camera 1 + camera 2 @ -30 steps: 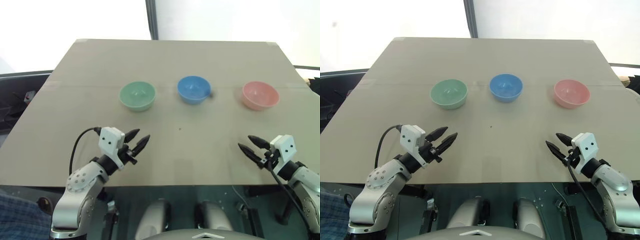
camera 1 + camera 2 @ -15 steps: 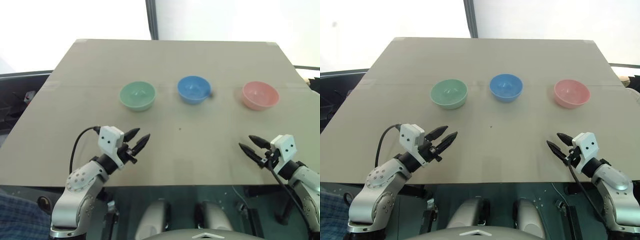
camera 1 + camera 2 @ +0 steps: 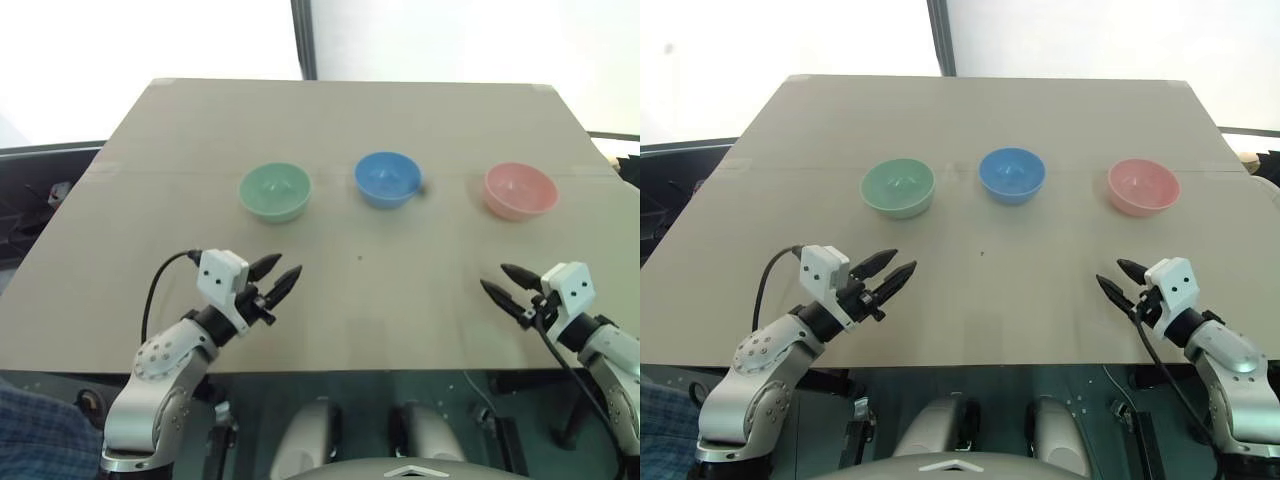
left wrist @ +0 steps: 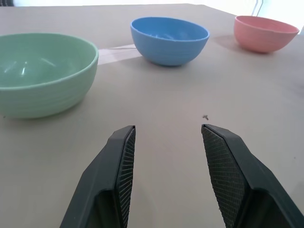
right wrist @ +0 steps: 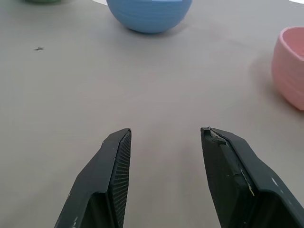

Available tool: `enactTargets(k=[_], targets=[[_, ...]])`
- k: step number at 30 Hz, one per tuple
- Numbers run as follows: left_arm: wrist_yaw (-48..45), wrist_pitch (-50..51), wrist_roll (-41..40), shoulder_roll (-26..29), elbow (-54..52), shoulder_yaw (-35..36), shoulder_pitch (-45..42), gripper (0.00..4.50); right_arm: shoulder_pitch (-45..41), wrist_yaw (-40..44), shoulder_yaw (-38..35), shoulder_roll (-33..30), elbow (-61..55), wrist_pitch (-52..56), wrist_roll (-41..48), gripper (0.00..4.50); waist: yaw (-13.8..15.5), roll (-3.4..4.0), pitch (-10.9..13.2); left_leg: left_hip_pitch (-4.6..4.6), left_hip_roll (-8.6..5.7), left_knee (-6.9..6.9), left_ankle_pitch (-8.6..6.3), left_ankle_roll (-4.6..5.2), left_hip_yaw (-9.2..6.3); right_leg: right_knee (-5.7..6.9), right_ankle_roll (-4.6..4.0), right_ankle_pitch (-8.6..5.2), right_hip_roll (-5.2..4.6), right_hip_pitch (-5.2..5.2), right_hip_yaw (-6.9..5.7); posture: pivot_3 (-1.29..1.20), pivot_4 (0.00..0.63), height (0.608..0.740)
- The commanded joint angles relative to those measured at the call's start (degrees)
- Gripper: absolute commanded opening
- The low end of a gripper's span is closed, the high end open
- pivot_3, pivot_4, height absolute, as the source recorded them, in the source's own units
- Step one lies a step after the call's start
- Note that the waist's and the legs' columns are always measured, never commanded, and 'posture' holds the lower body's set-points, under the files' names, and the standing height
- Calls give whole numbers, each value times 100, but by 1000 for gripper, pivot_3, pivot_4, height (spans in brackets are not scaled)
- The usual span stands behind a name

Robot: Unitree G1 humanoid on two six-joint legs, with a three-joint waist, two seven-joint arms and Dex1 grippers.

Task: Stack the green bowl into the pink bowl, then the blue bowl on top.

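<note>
Three bowls (image 3: 388,180) abreast on table (image 3: 340,300)

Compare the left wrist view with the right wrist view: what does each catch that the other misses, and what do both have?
Left wrist view alone: most of the green bowl and the left gripper, open and empty. Right wrist view alone: the right gripper, open and empty, with the pink bowl cut off at the frame edge. Both: the blue bowl, the pink bowl and the bare table.

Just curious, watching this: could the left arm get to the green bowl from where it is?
Probably yes. The left gripper is open and empty, the green bowl stands apart from the blue bowl, and only bare table lies between gripper and bowl.
</note>
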Motion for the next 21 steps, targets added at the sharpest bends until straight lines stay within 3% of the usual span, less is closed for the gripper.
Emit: enactTargets(k=[1,7,12,13,14,17,18,19,21], targets=[[-300,46,-588,-25,-205,-24,-133,2334,-353,-233,-23,-238,75,312,-199,2438,-1,0,0,0,0,0,0,-1,0,0,0,0,0,0,0,0,150,740],[-702,277,-1394,69,-360,-46,-256,2334,-1022,-277,217,-702,50,890,-441,2438,-3,1,0,-1,0,0,10,-15,0,0,0,0,3,-1,-1,0,150,740],[-828,473,-1768,205,-495,-138,-436,2334,-2088,-261,389,-1097,445,1045,-737,2438,-11,3,2,0,-1,4,8,-11,3,2,0,0,4,0,0,0,150,740],[-863,522,-1884,236,-527,-150,-483,2334,-2305,-234,452,-1173,581,1022,-814,2847,-10,3,2,0,-2,5,9,-13,3,5,0,0,5,0,0,0,150,740],[-866,558,-1942,261,-543,-159,-522,2334,-2470,-201,509,-1229,702,995,-875,2953,-6,1,1,0,-2,6,9,-13,3,5,0,0,5,0,0,0,150,740],[-767,735,-2086,321,-590,-207,-642,3090,-2976,-27,726,-1377,1162,914,-1032,4145,8,-1,0,-1,-2,4,14,-21,1,3,-1,0,9,1,-1,0,150,740],[-740,760,-2097,336,-614,-234,-690,3799,-3233,21,879,-1399,1468,856,-1158,4500,10,-1,0,-4,-2,4,14,-21,1,-2,0,0,9,1,-1,0,150,740],[-731,773,-2112,348,-631,-252,-727,3799,-3419,60,1000,-1408,1703,811,-1266,4500,-13,-1,1,-5,-2,4,13,-19,2,-6,0,0,9,2,-1,0,150,740],[-716,807,-2192,347,-649,-247,-826,4448,-3761,140,1245,-1397,2204,781,-1449,4500,-33,3,4,-5,-4,6,13,-17,13,-8,2,2,8,2,6,0,150,740]])
